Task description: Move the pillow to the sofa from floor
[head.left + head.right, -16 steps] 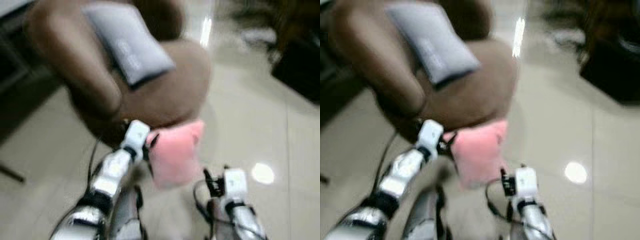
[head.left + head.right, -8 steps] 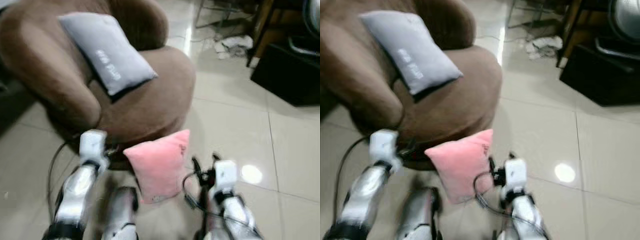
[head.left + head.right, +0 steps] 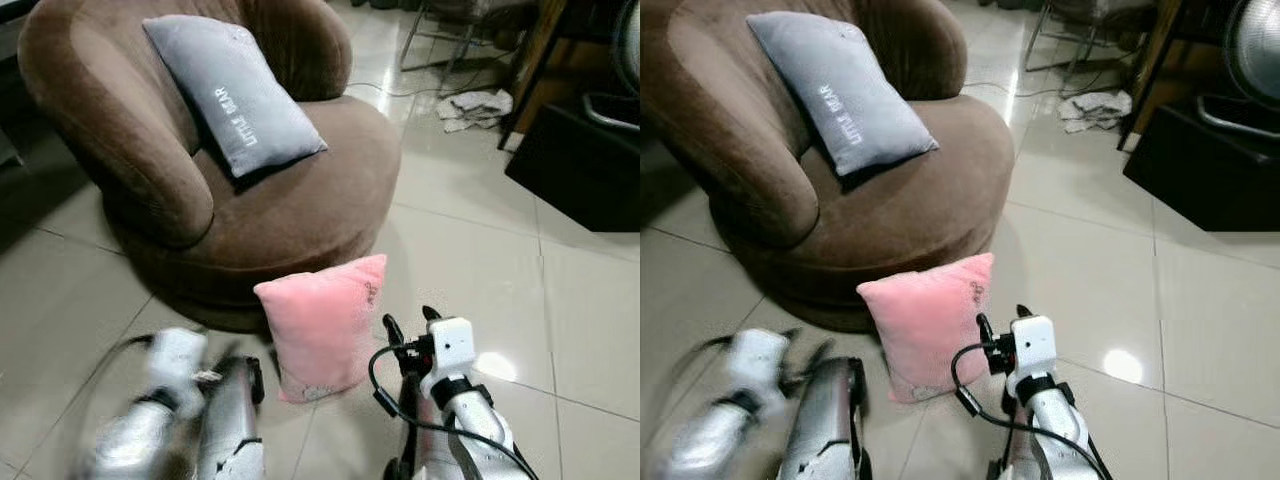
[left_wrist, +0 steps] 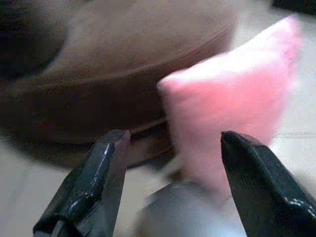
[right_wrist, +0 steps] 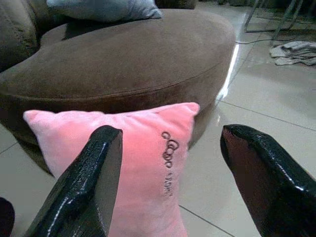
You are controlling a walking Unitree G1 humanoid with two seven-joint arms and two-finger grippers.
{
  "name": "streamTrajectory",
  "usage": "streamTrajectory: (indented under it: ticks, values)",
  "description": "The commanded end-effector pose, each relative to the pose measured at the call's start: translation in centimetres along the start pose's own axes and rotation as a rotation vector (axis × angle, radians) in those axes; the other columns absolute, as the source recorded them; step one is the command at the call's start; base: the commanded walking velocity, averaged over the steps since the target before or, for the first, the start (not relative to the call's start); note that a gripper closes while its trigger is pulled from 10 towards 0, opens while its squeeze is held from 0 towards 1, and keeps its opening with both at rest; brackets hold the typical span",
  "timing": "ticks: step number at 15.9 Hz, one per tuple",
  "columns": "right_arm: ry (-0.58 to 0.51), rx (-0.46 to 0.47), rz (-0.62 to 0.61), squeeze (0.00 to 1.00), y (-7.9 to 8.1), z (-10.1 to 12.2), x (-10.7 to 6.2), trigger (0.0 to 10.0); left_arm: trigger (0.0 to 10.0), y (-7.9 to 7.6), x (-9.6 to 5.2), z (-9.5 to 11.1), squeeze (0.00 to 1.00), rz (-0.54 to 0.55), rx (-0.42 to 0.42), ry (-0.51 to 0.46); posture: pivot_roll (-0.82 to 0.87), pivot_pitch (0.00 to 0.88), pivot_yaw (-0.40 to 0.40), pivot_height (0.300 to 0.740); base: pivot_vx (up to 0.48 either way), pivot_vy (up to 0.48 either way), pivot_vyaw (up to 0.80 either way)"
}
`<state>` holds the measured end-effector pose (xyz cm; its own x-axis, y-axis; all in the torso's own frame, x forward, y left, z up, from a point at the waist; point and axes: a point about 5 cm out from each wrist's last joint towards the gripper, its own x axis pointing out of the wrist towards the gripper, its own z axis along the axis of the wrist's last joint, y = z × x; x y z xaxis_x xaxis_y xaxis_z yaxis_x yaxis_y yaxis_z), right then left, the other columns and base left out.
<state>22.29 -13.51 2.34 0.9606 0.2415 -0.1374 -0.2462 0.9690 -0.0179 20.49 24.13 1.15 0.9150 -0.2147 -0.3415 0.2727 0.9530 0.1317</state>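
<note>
The pink pillow (image 3: 325, 335) stands upright on the tiled floor (image 3: 480, 230), leaning against the front base of the brown sofa (image 3: 300, 200). Small dark embroidery sits near its upper corner, too small for me to read. On the sofa seat, propped against the backrest, lies a grey pillow (image 3: 232, 92) printed "LITTLE BEAR". My right gripper (image 5: 173, 182) hovers just beside the pink pillow, on the side away from the sofa, fingers (image 5: 84, 187) spread wide and empty. My left gripper (image 4: 173, 187), blurred, sits low before the sofa's base, fingers (image 4: 98, 177) also spread apart.
</note>
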Motion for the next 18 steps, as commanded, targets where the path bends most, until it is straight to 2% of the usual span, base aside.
streamTrajectory:
  ticks: [1, 2, 4, 6, 7, 8, 9, 10, 11, 12, 15, 18]
  values:
    - [-0.007, 0.003, -0.009, 0.00, -0.3, 0.1, 0.1, 10.0, 10.0, 1.2, -0.5, -0.2, 0.00, 0.026, -0.005, -0.008, 0.12, 0.059, 0.002, 0.517, 0.000, 0.000, 0.00]
    - [-0.007, -0.004, 0.006, 0.00, 0.0, 0.2, 0.0, 10.0, 10.0, 3.1, -0.8, -0.3, 0.00, 0.039, -0.007, 0.002, 0.11, 0.057, 0.011, 0.517, 0.000, 0.000, 0.00]
    - [-0.001, -0.012, 0.040, 0.00, 0.6, 0.2, -0.8, 10.0, 10.0, 5.9, -0.4, 0.8, 0.00, 0.044, 0.045, 0.012, 0.08, 0.060, 0.024, 0.517, 0.000, 0.000, 0.00]
    - [0.011, 0.002, 0.048, 0.00, 1.0, 0.0, -1.7, 10.0, 10.0, 6.4, -0.1, 1.3, 0.00, -0.012, 0.134, 0.031, 0.07, 0.070, 0.030, 0.517, 0.000, 0.000, 0.00]
    - [0.011, 0.025, 0.044, 0.00, 1.1, 0.1, -2.1, 10.0, 10.0, 6.0, 1.3, 2.0, 0.00, -0.077, 0.187, 0.049, 0.06, 0.081, 0.034, 0.517, 0.000, 0.000, 0.00]
    - [0.000, 0.035, 0.056, 0.00, 1.5, 0.5, -2.5, 10.0, 10.0, 4.9, 4.2, 3.5, 0.00, -0.139, 0.221, 0.078, 0.04, 0.103, 0.041, 0.517, 0.000, 0.000, 0.00]
    - [-0.006, 0.038, 0.063, 0.00, 1.7, 0.9, -2.8, 10.0, 10.0, 4.5, 5.5, 4.5, 0.00, -0.158, 0.233, 0.085, 0.04, 0.103, 0.041, 0.517, 0.000, 0.000, 0.00]
    - [-0.019, 0.051, 0.063, 0.00, 1.9, 1.6, -3.4, 10.0, 10.0, 3.4, 7.5, 5.9, 0.00, -0.184, 0.254, 0.104, 0.00, 0.150, 0.049, 0.517, 0.000, 0.000, 0.00]
    - [-0.031, 0.058, 0.061, 0.00, 2.2, 2.3, -4.2, 10.0, 10.0, 1.6, 9.9, 8.0, 0.00, -0.195, 0.263, 0.111, -0.02, 0.181, 0.053, 0.517, 0.000, 0.000, 0.00]
    - [-0.035, 0.067, 0.047, 0.00, 2.4, 2.9, -5.2, 10.0, 10.0, 0.9, 11.1, 9.6, 0.00, -0.190, 0.276, 0.099, -0.05, 0.218, 0.063, 0.517, 0.000, 0.000, 0.00]
    - [-0.012, 0.099, 0.000, 0.00, 3.4, 3.8, -8.3, 10.0, 10.0, 1.9, 11.8, 12.0, 0.00, -0.144, 0.328, 0.077, -0.12, 0.296, 0.090, 0.517, 0.000, 0.000, 0.00]
    - [0.060, 0.119, -0.039, 0.00, 4.1, 3.7, -11.3, 10.0, 10.0, 3.3, 12.1, 13.7, 0.00, -0.070, 0.367, 0.086, -0.18, 0.338, 0.103, 0.517, 0.000, 0.000, 0.00]
